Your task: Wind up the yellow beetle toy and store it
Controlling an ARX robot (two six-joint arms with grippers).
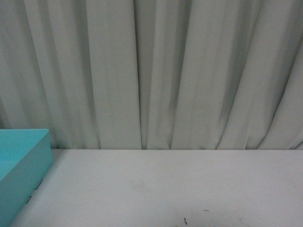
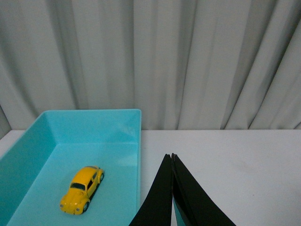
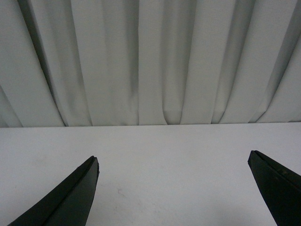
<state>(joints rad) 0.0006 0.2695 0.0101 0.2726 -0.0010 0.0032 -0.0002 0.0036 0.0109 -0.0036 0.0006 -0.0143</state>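
Yellow beetle toy (image 2: 82, 189) sits upright on the floor of the turquoise box (image 2: 132, 123); left gripper (image 2: 172, 157) closed and empty, right gripper (image 3: 173, 162) spread wide.

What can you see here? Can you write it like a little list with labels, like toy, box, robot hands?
toy: yellow beetle toy, on its wheels inside the box, nothing touching it
box: turquoise box, open top, on the white table at the robot's left
left end effector: fingers closed together, empty, over the table beside the box
right end effector: fingers wide apart, empty, above bare table
background: grey curtain behind the table
task state: toy looks stored in the box already
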